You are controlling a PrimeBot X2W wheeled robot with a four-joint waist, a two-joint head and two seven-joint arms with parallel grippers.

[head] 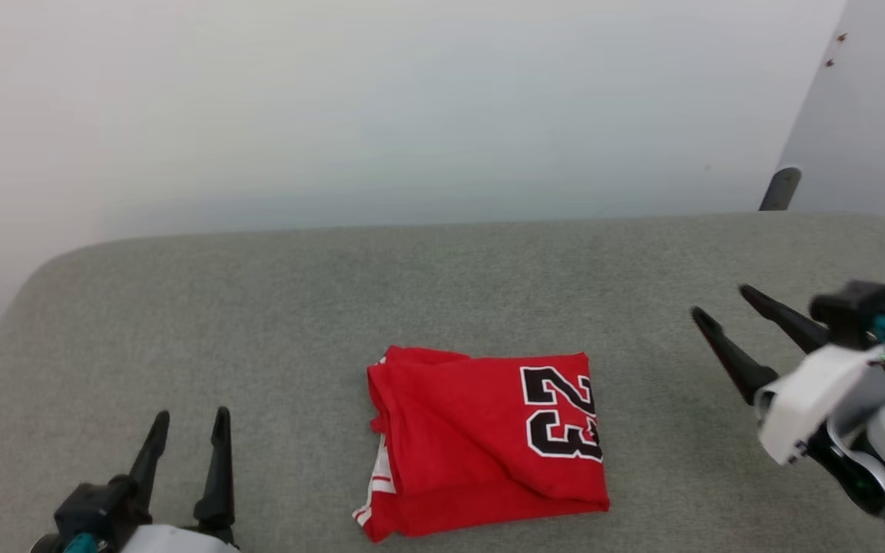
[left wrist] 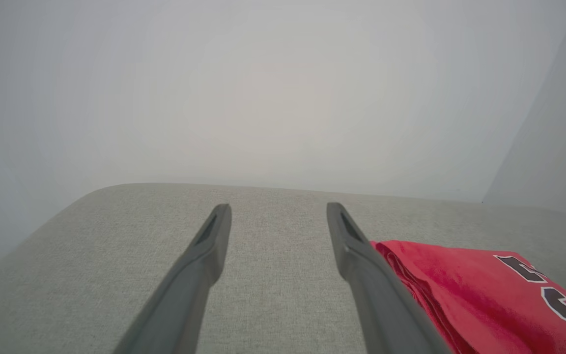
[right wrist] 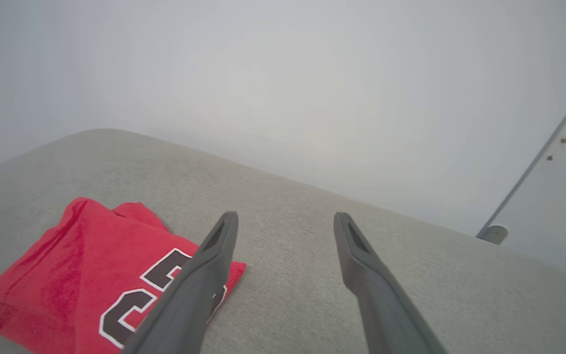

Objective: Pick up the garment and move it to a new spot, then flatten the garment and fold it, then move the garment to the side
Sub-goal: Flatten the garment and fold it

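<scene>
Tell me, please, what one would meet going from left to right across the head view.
left gripper, open → folded red garment → right gripper, open, all above or on the grey padded surface.

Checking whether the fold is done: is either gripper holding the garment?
No, the left gripper and the right gripper both stand open, apart from the folded garment lying between them.

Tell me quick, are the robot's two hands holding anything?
Left gripper: open, holding nothing.
Right gripper: open, holding nothing.
The folded garment lies between them, untouched.
</scene>
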